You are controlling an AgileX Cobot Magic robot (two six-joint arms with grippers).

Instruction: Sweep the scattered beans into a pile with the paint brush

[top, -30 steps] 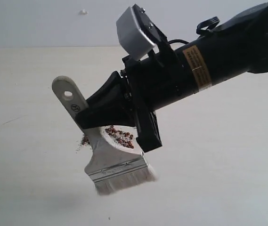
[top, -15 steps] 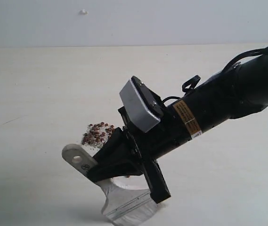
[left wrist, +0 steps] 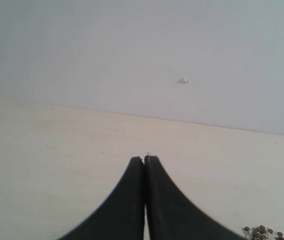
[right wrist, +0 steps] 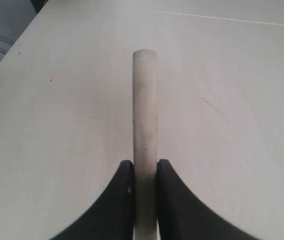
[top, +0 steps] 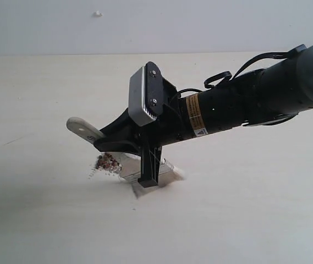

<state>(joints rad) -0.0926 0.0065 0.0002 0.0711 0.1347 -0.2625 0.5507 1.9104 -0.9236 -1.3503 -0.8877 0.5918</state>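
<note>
My right gripper [top: 102, 143] is shut on the pale wooden handle of the paint brush [top: 82, 126], which lies low and tilted over the table. Its silver ferrule [top: 167, 166] and whitish bristles [top: 177, 174] show just right of the gripper's lower finger. The beans [top: 107, 162] sit in a small reddish-brown pile with white grains directly under the gripper, partly hidden by it. In the right wrist view the handle [right wrist: 144, 100] runs straight out between the right gripper [right wrist: 144, 167]. The left gripper [left wrist: 144, 160] is shut on nothing, with some beans [left wrist: 261, 233] at the picture's corner.
The pale wooden table [top: 46, 88] meets a plain light wall at the back, which carries a small white speck [top: 97, 14]. A thin dark scratch [top: 13, 141] marks the table on the left. The table's edge [right wrist: 17, 37] shows in the right wrist view.
The right arm has carried the brush away from the camera and laid it flatter, so its head now rests low beside the pile. The pile is partly covered by the gripper.
</note>
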